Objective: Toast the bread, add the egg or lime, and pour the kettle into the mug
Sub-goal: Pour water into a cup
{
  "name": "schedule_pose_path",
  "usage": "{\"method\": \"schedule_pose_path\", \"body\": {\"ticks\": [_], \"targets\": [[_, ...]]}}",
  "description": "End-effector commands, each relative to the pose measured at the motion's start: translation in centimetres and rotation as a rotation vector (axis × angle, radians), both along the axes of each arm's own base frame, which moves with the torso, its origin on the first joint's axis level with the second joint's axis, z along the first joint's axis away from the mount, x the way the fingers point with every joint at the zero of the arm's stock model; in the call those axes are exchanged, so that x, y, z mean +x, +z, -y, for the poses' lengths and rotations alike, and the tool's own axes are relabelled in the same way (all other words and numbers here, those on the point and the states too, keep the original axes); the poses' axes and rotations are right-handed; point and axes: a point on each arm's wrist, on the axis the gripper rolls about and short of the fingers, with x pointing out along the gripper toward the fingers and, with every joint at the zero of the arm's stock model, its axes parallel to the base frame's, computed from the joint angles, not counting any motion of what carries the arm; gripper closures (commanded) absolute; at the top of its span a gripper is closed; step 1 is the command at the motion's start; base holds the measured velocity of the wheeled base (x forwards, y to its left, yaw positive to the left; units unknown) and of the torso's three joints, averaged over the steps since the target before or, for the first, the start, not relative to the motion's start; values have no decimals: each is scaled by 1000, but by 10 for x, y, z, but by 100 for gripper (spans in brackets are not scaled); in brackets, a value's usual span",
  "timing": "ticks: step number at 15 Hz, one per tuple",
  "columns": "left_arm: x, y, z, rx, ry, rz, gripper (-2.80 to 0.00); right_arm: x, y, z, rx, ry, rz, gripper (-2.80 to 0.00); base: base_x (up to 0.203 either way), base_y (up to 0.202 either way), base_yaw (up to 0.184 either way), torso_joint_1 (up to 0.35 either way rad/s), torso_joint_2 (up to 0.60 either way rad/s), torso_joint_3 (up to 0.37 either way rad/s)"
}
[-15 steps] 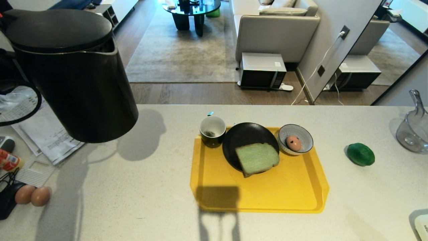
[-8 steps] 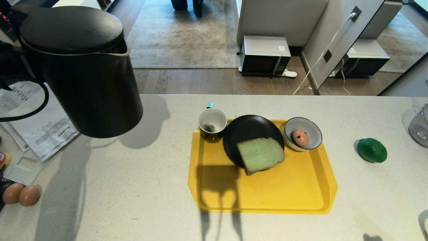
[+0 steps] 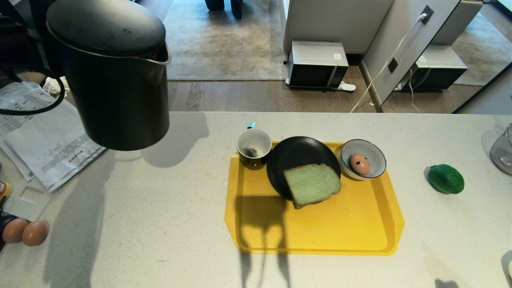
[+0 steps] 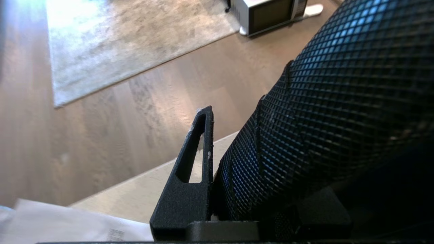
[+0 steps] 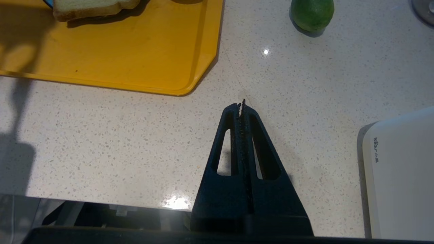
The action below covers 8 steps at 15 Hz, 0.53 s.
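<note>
The dark kettle [image 3: 116,80] hangs upright in the air over the counter's left side, well left of the mug [image 3: 254,147]. My left gripper [image 4: 247,112] is shut on the kettle's textured black handle [image 4: 322,101]; one finger [image 4: 200,142] shows beside it, the other is hidden. The mug stands at the yellow tray's [image 3: 320,236] back left corner, with a tea bag inside. The green bread [image 3: 312,185] lies half on a black plate [image 3: 296,154]. The egg [image 3: 359,164] sits in a striped bowl [image 3: 378,162]. The lime [image 3: 445,179] lies right of the tray. My right gripper [image 5: 241,105] is shut and empty, low over the counter.
Papers [image 3: 44,140] and two brown eggs [image 3: 24,233] lie at the counter's left. A glass jug [image 3: 502,150] stands at the far right, and a white appliance [image 5: 400,176] sits near my right gripper. The counter's far edge drops to a wooden floor.
The kettle has moved to the right and a little higher, and now hangs more upright. The whole view shifted early on as the camera moved. The right gripper stayed still.
</note>
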Motion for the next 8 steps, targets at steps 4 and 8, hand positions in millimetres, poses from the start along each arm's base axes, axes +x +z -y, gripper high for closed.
{"method": "schedule_pose_path", "body": {"ticks": [4, 8], "targets": [[48, -6, 13, 145, 100, -19, 0, 0, 0, 0, -1, 1, -1, 0, 0, 0, 0, 0, 0, 0], [83, -15, 31, 242, 153, -12, 0, 0, 0, 0, -1, 1, -1, 0, 0, 0, 0, 0, 0, 0]]}}
